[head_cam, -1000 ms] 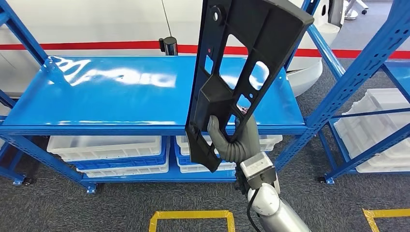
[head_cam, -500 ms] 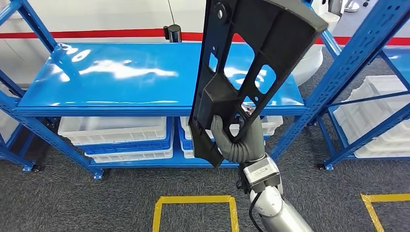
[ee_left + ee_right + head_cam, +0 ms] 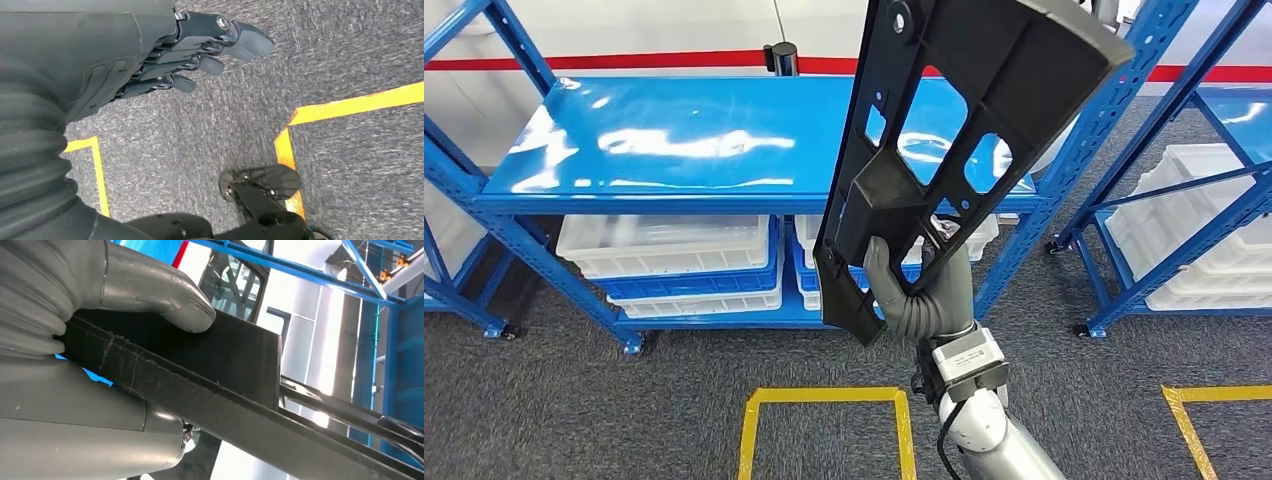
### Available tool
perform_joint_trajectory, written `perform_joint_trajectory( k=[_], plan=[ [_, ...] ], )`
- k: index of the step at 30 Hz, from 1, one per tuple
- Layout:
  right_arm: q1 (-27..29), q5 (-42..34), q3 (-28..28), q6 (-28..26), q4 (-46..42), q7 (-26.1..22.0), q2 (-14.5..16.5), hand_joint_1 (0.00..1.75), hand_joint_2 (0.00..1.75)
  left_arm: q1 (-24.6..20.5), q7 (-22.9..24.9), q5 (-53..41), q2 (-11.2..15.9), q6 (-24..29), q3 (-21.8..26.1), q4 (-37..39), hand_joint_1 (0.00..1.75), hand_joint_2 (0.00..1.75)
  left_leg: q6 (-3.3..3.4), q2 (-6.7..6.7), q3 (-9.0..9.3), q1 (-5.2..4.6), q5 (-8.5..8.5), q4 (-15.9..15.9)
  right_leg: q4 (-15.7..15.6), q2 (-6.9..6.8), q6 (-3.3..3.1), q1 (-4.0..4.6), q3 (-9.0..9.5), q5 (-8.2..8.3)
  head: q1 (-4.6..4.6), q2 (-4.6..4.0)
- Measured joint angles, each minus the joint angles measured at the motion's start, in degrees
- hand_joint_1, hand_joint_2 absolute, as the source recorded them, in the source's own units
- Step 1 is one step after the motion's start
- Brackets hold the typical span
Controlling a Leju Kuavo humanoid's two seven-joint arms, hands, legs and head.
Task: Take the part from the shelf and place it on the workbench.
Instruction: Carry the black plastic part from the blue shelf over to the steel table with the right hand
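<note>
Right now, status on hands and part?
Right hand grips black part, upright, off the blue shelf. Left hand empty, hanging.

- Pretty bright overhead lighting, with big white glare patches on the blue shelf (image 3: 684, 140).
- Right wrist view's blown out white behind the part (image 3: 225, 370).
- Carpet (image 3: 350, 60) looks smeared and blurry toward the edges.

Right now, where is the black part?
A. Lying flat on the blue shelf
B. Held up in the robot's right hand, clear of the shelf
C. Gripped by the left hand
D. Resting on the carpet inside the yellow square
B: the right hand grips the lower end of the black part, raised in front of the blue shelf; the left hand hangs over the carpet, holding nothing.
</note>
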Motion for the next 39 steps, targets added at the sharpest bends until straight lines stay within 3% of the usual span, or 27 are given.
perform_joint_trajectory(
  k=[3,4,6,8,9,10,12,13,15,17,19,20,22,23,24,25,26,28,30,31,33,34,36,38,39],
  plan=[
    [-0.14,0.31,-0.33,-0.35,0.07,0.66,0.05,1.75,1.75,-0.01,-0.27,0.0,-0.05,0.22,0.08,0.0,0.0,1.75,1.89,0.16,-1.21,-0.18,1.21,-0.37,0.53,0.06,1.03,-0.12,-1.04,0.12,0.04,0.0],
    [-0.18,0.34,-0.51,-0.37,0.09,0.84,0.01,1.75,1.75,-0.02,-0.31,-0.01,-0.06,0.26,0.09,-0.01,0.0,1.75,2.62,0.26,-1.82,-0.15,1.82,-0.5,1.78,0.1,0.99,-0.19,-1.85,-1.11,0.16,0.0],
    [-0.23,0.33,-0.87,-0.42,0.1,0.98,-0.1,1.75,1.75,-0.05,-0.21,-0.07,-0.06,0.26,0.09,-0.02,0.0,1.75,3.48,0.36,-3.44,-0.16,3.1,-0.57,7.47,0.16,0.49,-0.29,-4.27,-5.48,0.3,0.0],
    [-0.2,0.35,-1.08,-0.51,0.12,0.98,-0.31,1.75,1.75,-0.05,-0.01,-0.15,-0.08,0.23,0.09,-0.01,0.0,1.75,3.59,0.4,-5.25,-0.19,4.39,-0.53,14.42,0.17,0.53,-0.37,-6.1,-8.86,0.35,0.0],
    [-0.18,0.4,-1.15,-0.59,0.14,0.95,-0.43,1.75,1.75,-0.03,0.1,-0.19,-0.11,0.22,0.09,-0.01,0.0,1.75,3.53,0.44,-6.15,-0.19,5.05,-0.51,16.16,0.17,0.95,-0.4,-6.02,-9.15,0.36,0.0],
    [-0.15,0.47,-1.21,-0.66,0.15,0.89,-0.53,1.75,1.75,-0.02,0.17,-0.3,-0.15,0.22,0.09,0.0,0.0,1.75,3.42,0.49,-6.98,-0.17,5.68,-0.5,15.9,0.17,1.55,-0.43,-4.93,-8.49,0.36,0.0],
    [-0.12,0.65,-1.27,-0.75,0.16,0.64,-0.68,1.75,1.75,-0.01,0.26,-0.64,-0.22,0.16,0.09,0.0,0.0,1.75,3.04,0.52,-8.35,-0.12,6.9,-0.48,9.65,0.15,2.41,-0.49,0.28,-6.36,0.37,0.0],
    [-0.1,0.75,-1.27,-0.77,0.13,0.45,-0.72,1.75,1.75,-0.02,0.26,-0.86,-0.25,0.11,0.08,-0.01,0.0,1.75,2.73,0.48,-8.86,-0.16,7.48,-0.45,4.97,0.18,2.33,-0.39,3.57,-6.14,0.35,0.0],
    [0.1,0.97,-1.31,-0.8,0.02,-0.27,-0.84,1.75,1.75,0.02,0.21,-1.16,-0.26,-0.03,0.07,-0.02,0.0,1.75,1.98,0.44,-9.21,-0.23,8.66,-0.71,-0.96,0.33,1.64,-0.08,7.26,-6.49,0.27,0.0],
    [0.48,1.02,-1.36,-0.84,-0.19,-1.45,-1.01,1.75,1.75,0.09,0.14,-1.4,-0.29,-0.24,0.07,-0.01,0.0,1.75,1.11,0.4,-9.15,-0.16,9.81,-1.38,-1.68,0.49,0.8,0.11,6.96,-6.11,0.24,0.0],
    [0.77,0.76,-1.38,-0.79,-0.47,-2.46,-1.1,1.75,1.75,0.15,0.11,-1.65,-0.31,-0.37,0.05,0.02,0.0,1.75,0.47,0.34,-9.73,0.0,8.62,-0.73,-1.92,0.42,-0.28,-0.29,6.35,-5.04,0.18,0.0],
    [0.94,0.61,-1.38,-0.74,-0.61,-2.73,-1.11,1.75,1.75,0.19,0.12,-1.75,-0.3,-0.38,0.05,0.02,0.0,1.75,0.28,0.32,-10.42,0.04,6.41,1.12,-2.05,0.35,-0.83,-0.5,5.97,-4.35,0.09,0.0],
    [1.38,0.47,-1.38,-0.64,-0.76,-2.95,-1.18,1.75,1.75,0.2,0.13,-1.84,-0.3,-0.43,0.05,0.03,0.0,1.75,0.03,0.32,-12.39,0.08,0.47,8.37,-2.0,0.28,-1.5,-0.43,4.79,-3.11,-0.05,0.0],
    [1.64,0.46,-1.38,-0.62,-0.79,-3.0,-1.26,1.75,1.75,0.21,0.15,-1.86,-0.31,-0.44,0.05,0.03,0.0,1.75,-0.1,0.32,-13.14,0.09,-1.47,12.23,-1.94,0.26,-1.64,-0.29,4.08,-2.52,-0.06,0.0],
    [1.88,0.45,-1.38,-0.6,-0.79,-3.04,-1.34,1.75,1.75,0.21,0.17,-1.87,-0.31,-0.45,0.04,0.03,0.0,1.75,-0.16,0.32,-13.25,0.09,-2.14,14.88,-1.88,0.25,-1.66,-0.15,3.33,-1.98,-0.06,0.0],
    [2.1,0.44,-1.38,-0.57,-0.79,-3.06,-1.43,1.75,1.75,0.2,0.21,-1.89,-0.32,-0.46,0.04,0.03,0.0,1.75,-0.14,0.32,-12.31,0.09,-1.58,15.44,-1.79,0.25,-1.61,-0.04,2.6,-1.47,-0.06,0.0],
    [2.29,0.43,-1.39,-0.54,-0.8,-3.1,-1.49,1.75,1.75,0.19,0.26,-1.9,-0.32,-0.48,0.03,0.03,0.0,1.75,-0.04,0.32,-10.3,0.09,-0.36,13.89,-1.68,0.27,-1.5,0.02,1.93,-1.03,-0.07,0.0],
    [2.56,0.48,-1.49,-0.34,-0.93,-3.24,-1.59,1.75,1.75,0.11,0.32,-1.94,-0.32,-0.57,0.02,0.03,0.0,1.75,0.28,0.26,-4.0,0.06,1.13,6.28,-1.25,0.3,-1.13,0.12,0.79,-0.33,-0.09,0.0],
    [2.77,0.57,-1.69,-0.04,-1.24,-3.5,-1.75,1.75,1.75,0.02,0.33,-2.04,-0.42,-0.75,0.01,0.03,0.0,1.75,0.9,0.1,0.04,-0.26,0.64,0.25,-0.87,0.26,-0.49,0.27,0.21,0.19,0.01,0.0],
    [2.94,0.62,-1.78,0.09,-1.44,-3.67,-1.85,1.75,1.75,0.0,0.37,-2.14,-0.49,-0.84,-0.01,0.03,0.0,1.75,1.29,0.03,0.53,-0.54,0.26,-0.89,-0.81,0.21,-0.11,0.29,0.05,0.52,0.04,0.0],
    [3.55,0.68,-2.01,0.22,-1.89,-3.92,-2.16,1.75,1.75,0.03,0.59,-2.46,-0.76,-1.09,-0.03,0.07,0.0,1.75,2.31,0.18,-0.25,-0.7,1.13,-1.35,-0.69,0.2,0.68,0.3,-0.3,1.03,0.0,0.0],
    [4.02,0.76,-2.18,0.21,-2.18,-3.98,-2.37,1.75,1.75,0.03,0.85,-2.73,-0.88,-1.29,-0.05,0.1,0.0,1.75,2.89,0.3,-0.74,-0.66,1.71,-1.49,-0.12,0.24,0.8,0.28,-0.9,0.43,0.0,0.0],
    [5.29,1.22,-2.58,0.05,-2.88,-4.01,-2.94,1.75,1.75,0.06,1.46,-3.31,-1.16,-1.67,-0.2,0.15,0.0,1.75,3.76,0.52,-2.12,-0.44,3.06,-1.72,4.18,0.31,0.49,0.19,-2.93,-3.34,0.11,0.0],
    [6.74,1.76,-2.78,-0.1,-3.54,-4.03,-3.49,1.75,1.75,0.13,1.98,-3.78,-1.45,-1.91,-0.39,0.15,0.0,1.75,3.99,0.57,-3.85,-0.46,4.37,-1.67,11.77,0.31,0.31,0.06,-5.21,-7.95,0.25,0.0],
    [7.37,1.88,-2.81,-0.13,-3.75,-4.04,-3.71,1.75,1.75,0.17,2.11,-3.9,-1.62,-1.99,-0.45,0.16,0.0,1.75,3.93,0.66,-4.72,-0.46,5.0,-1.64,14.75,0.31,0.6,-0.01,-5.7,-9.07,0.24,0.0]
  ],
)
